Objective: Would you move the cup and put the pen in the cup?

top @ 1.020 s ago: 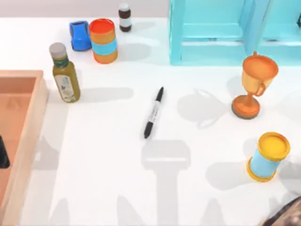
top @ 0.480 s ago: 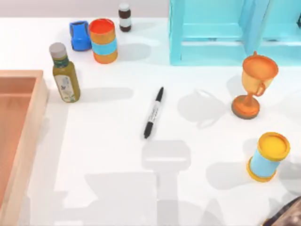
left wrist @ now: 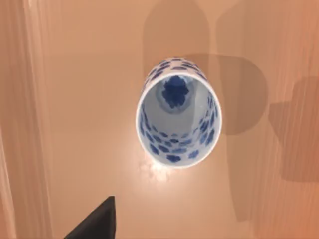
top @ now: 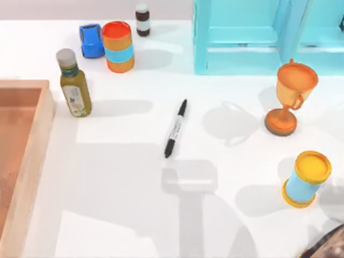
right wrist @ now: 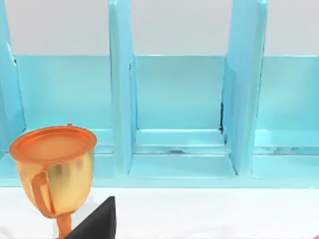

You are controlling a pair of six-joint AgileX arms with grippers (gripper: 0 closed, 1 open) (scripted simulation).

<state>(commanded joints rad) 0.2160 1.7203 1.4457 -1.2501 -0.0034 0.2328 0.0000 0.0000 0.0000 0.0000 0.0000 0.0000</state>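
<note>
Fingers' state untellable — cup [left wrist: 176, 113] under left wrist, pen [top: 176, 128] mid-table from above.

- One pen [top: 176, 128]
- One cup [left wrist: 178, 113]
- Two banded cans [top: 118, 46] [top: 306, 178]
- Two bottles [top: 73, 84] [top: 142, 19]
- One trophy [top: 291, 95]
- One blue toy car [top: 91, 39]
- One wooden tray [top: 33, 156]
- One turquoise rack [top: 244, 51]

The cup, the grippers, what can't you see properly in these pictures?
- Cup: the left wrist view looks straight into it; most of its outside is hidden by its own rim.
- Left gripper: only a dark tip, cut off by the left wrist view's edge.
- Tray: cut off by the top view's left edge.
- Pen label: too small to read.
</note>
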